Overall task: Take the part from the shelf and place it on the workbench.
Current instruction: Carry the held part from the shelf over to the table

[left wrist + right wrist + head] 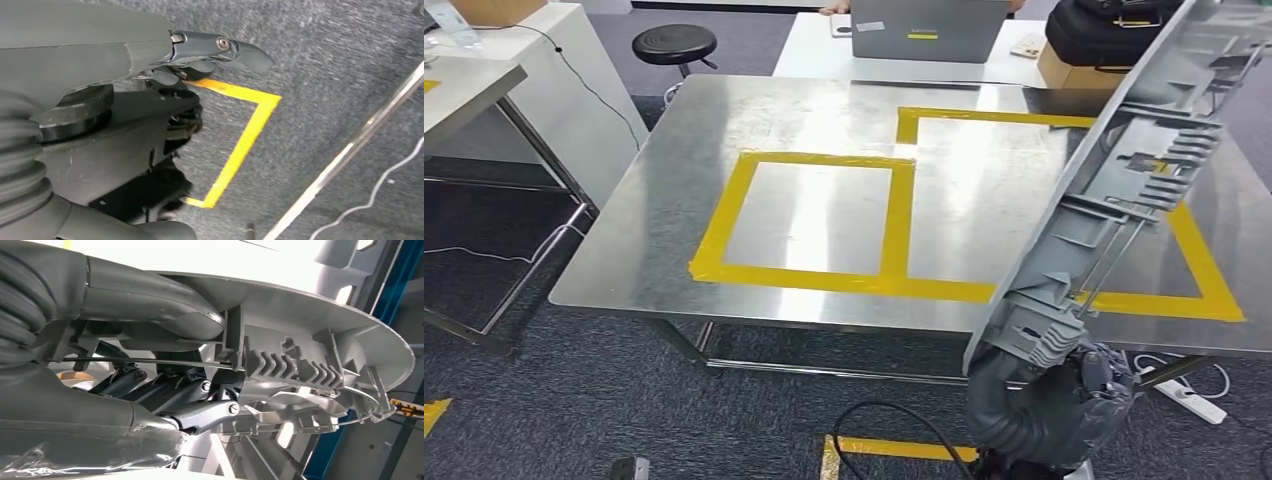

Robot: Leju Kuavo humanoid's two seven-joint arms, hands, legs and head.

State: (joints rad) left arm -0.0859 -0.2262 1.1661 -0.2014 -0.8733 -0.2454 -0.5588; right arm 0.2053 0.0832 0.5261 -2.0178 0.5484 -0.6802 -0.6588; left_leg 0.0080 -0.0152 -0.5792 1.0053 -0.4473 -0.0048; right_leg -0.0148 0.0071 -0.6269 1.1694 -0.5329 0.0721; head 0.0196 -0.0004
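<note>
A long grey plastic part [1124, 170] with ribs and a thin metal rod rises tilted from the lower right, over the right side of the steel workbench [824, 140]. My right hand [1064, 375] grips its lower end below the bench's front edge. In the right wrist view the thumb and fingers [200, 410] close around the part [310, 360]. My left hand [200, 55] hangs over grey carpet, fingers curled in loosely, nothing in it.
Yellow tape [894, 210] marks rectangles on the bench top. A black stool [674, 42], a white table with a laptop [929, 28] and a cardboard box [1069, 72] stand behind. Another table [464, 90] is at left. A power strip [1189, 398] and cables lie on the floor.
</note>
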